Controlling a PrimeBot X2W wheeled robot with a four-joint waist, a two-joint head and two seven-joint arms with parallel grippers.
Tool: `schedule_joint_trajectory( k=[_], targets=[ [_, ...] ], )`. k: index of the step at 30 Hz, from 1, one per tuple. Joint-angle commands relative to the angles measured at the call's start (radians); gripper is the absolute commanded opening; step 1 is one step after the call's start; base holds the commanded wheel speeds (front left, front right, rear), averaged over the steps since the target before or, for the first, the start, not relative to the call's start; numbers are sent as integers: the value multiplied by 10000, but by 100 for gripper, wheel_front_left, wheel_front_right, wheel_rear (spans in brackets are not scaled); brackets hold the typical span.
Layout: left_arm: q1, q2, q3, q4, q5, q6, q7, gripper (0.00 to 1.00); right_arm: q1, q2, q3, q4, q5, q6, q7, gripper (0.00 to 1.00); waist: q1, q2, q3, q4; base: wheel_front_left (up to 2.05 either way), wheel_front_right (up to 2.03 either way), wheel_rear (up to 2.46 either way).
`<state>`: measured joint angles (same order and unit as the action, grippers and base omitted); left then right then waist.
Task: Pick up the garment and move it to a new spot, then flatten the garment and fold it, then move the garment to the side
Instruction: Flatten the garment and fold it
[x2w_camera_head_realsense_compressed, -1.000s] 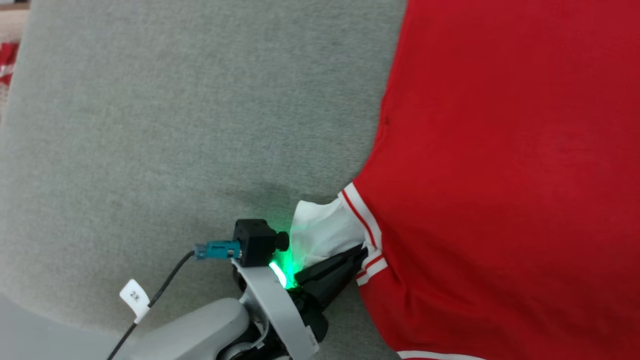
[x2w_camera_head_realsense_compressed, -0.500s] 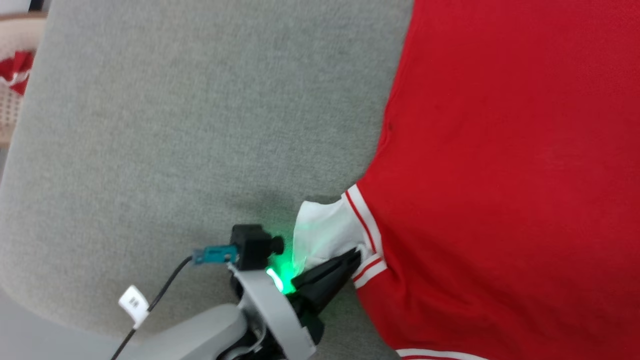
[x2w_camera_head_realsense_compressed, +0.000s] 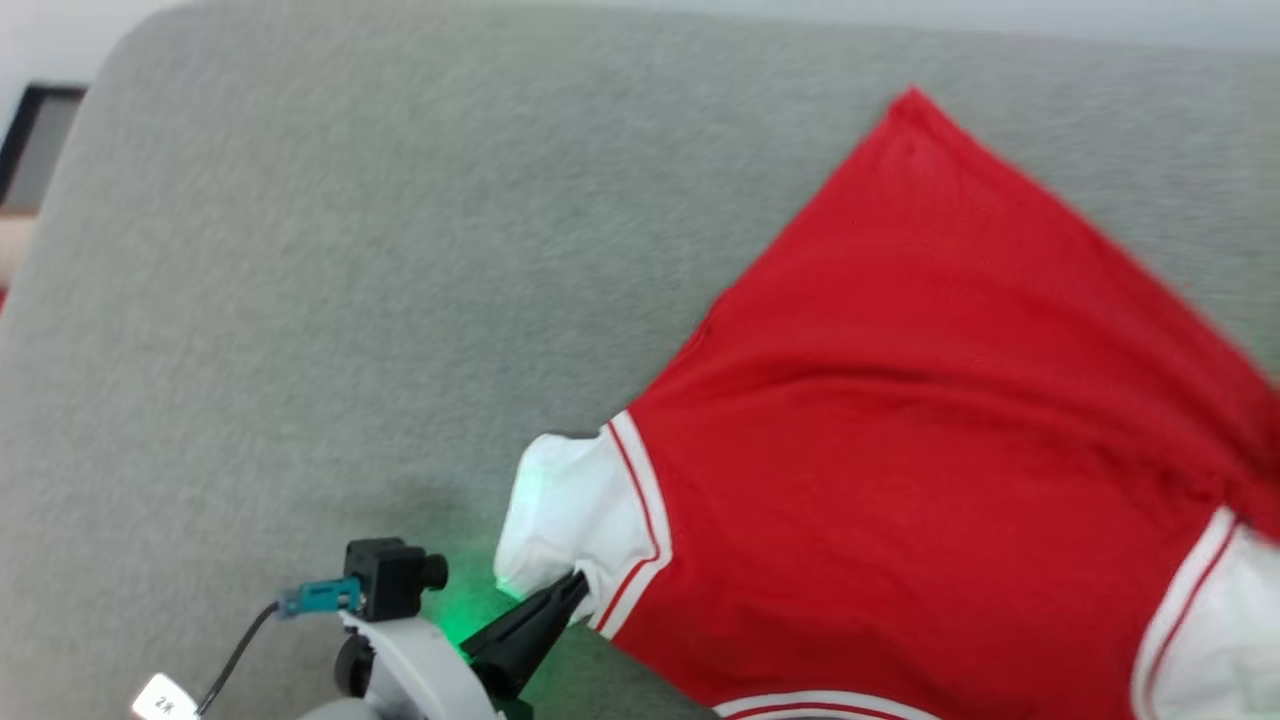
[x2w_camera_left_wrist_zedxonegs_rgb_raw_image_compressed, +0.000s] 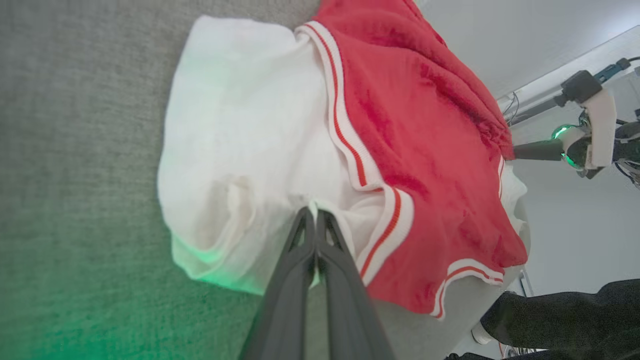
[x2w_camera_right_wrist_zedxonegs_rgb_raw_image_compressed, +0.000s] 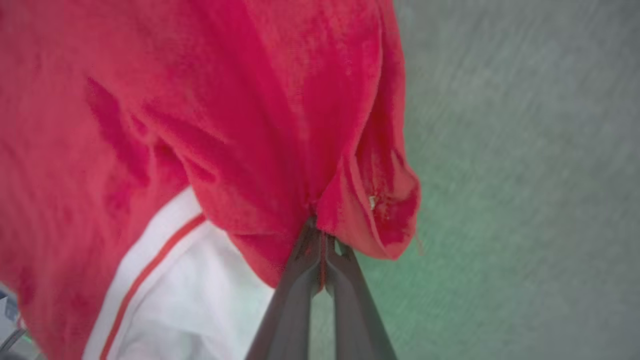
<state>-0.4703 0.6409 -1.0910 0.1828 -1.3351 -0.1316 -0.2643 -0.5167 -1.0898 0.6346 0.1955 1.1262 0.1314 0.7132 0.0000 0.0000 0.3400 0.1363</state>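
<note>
left jaws: clenched on white sleeve (x2w_camera_left_wrist_zedxonegs_rgb_raw_image_compressed: 240, 140) of garment (x2w_camera_head_realsense_compressed: 900, 450) | right jaws: clenched on bunched red fabric

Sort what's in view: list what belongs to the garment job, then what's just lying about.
Job: red garment; left gripper, shut on its white sleeve; right gripper, shut on red cloth.
Lying about: grey padded surface underneath; dark frame at head view's top left; tagged cable.

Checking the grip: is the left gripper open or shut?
Shut: the left gripper is closed on the garment, pinching its white sleeve.
</note>
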Motion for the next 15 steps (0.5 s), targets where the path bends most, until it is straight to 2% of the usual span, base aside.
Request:
schedule_joint_trajectory(
  k=[1,8,15],
  targets=[
    [215,89,88,25,118,24,9,0,619,-55,-2,-227,170,-15,-168,0,0,0,-834,-858,0,0,0],
    [698,169,596,66,380,23,8,0,3492,-112,-51,-1717,105,-14,-822,0,0,0,-1142,-1253,0,0,0],
    [849,98,856,366,731,23,7,0,4963,785,-96,-2407,-621,-14,-846,0,0,0,-1219,-1467,0,0,0]
  ],
)
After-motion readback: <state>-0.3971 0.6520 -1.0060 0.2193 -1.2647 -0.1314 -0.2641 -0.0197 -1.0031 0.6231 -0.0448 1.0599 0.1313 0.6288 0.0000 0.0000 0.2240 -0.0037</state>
